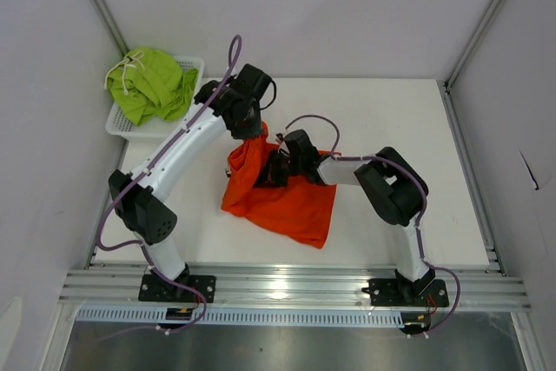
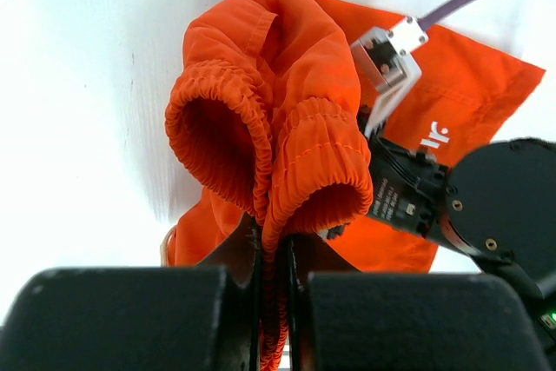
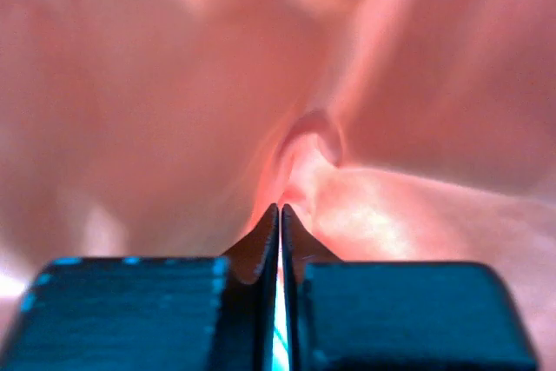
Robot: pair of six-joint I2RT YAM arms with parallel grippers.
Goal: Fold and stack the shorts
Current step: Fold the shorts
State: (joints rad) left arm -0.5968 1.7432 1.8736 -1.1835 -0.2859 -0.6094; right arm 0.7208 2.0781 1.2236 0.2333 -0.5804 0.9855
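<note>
The orange shorts [image 1: 291, 202] lie bunched in the middle of the table. Their elastic waistband [image 2: 295, 128] is lifted at the back. My left gripper [image 1: 254, 132] is shut on that waistband, which runs down between its fingers [image 2: 274, 249]. My right gripper [image 1: 269, 171] is pushed into the cloth just in front of the left one. Orange fabric [image 3: 391, 84] fills its wrist view, and a pucker of it meets the nearly closed tips [image 3: 280, 210]. The lime green shorts [image 1: 152, 84] sit heaped in the basket, their white drawstring showing.
The white mesh basket [image 1: 126, 126] stands at the table's far left corner against the wall. Bare white tabletop [image 1: 400, 128] stretches to the right of the orange shorts. Enclosure walls close in both sides. The right arm's wrist [image 2: 408, 202] shows close beside the lifted waistband.
</note>
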